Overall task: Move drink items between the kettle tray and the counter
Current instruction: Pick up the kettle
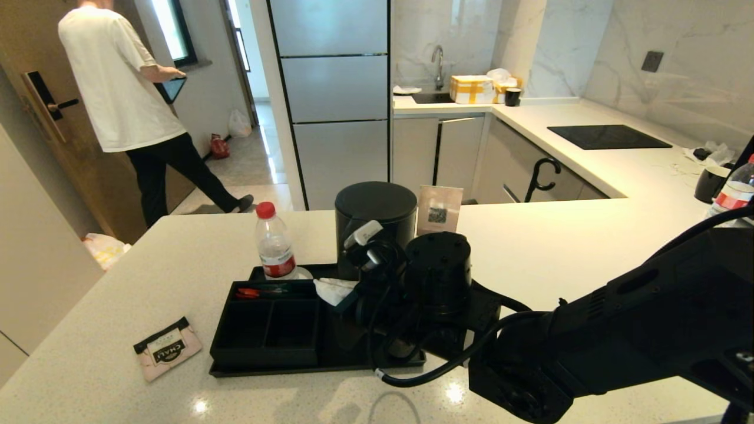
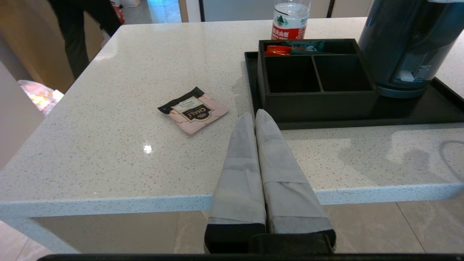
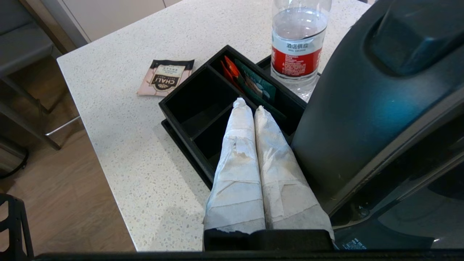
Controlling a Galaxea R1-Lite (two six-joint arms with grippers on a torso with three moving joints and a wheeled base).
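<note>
The right gripper [image 3: 250, 105] is hovering clenched and empty over the tray [image 1: 235, 368] compartments, right beside the kettle [image 1: 375, 227], so it's going to need to spread its fingers and line up squarely before grabbing anything. The left gripper [image 2: 255, 116] is sitting clenched and empty at the counter [image 1: 88, 365] edge. I'm counting one sachet [image 1: 167, 348] lying on the counter beside the tray, one kettle on the tray, and two bottles.

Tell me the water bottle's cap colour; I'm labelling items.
Red: the water bottle has a red cap, clearest in the head view.
</note>
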